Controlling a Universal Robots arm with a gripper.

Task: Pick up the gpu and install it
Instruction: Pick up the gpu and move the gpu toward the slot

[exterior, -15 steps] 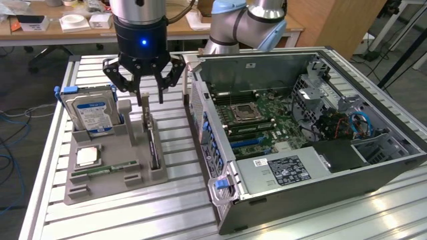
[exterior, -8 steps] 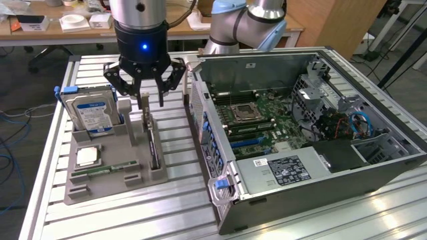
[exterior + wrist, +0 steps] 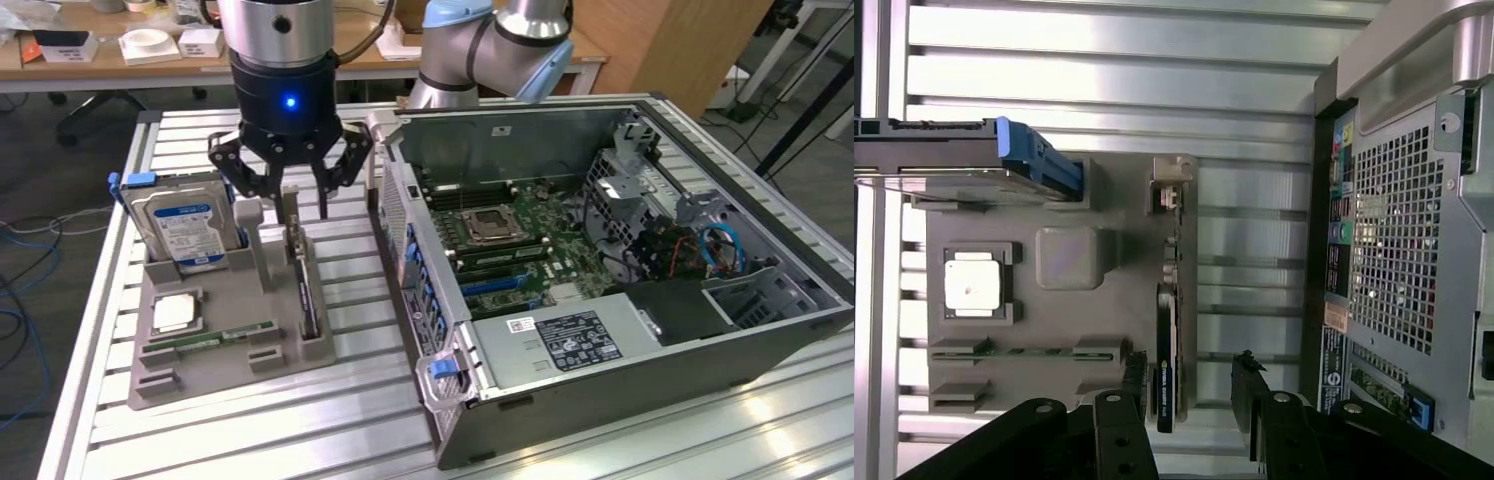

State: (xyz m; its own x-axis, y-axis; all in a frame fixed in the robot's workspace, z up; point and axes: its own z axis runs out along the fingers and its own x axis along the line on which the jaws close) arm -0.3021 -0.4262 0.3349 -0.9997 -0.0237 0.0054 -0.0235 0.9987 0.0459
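Table of aluminium slats fronts the exterior view and carries everything. Open PC case lies on its side, to the exterior view's right of the jaws, motherboard exposed. Grey fixture tray sits directly under the jaws. Gripper hangs over the tray's case-side rail, jaws spread wide, nothing held. Hard drive with blue handles stands outboard of the jaws on the exterior view's left, well apart. gpu stands on edge in its tray slot, right below and between the jaws. In the wrist view the fingers straddle one end of it, not clamped. My read: card is light, stiff and fragile with slick faces, so pinch across the two flat faces near the upper edge, clear of parts. CPU and memory stick lie on the hard-drive side of the jaws. Hard to make out: card shows edge-on, so its faces are unreadable. Its lower edge is buried in the slot. Can't pick out the target slot on the motherboard.
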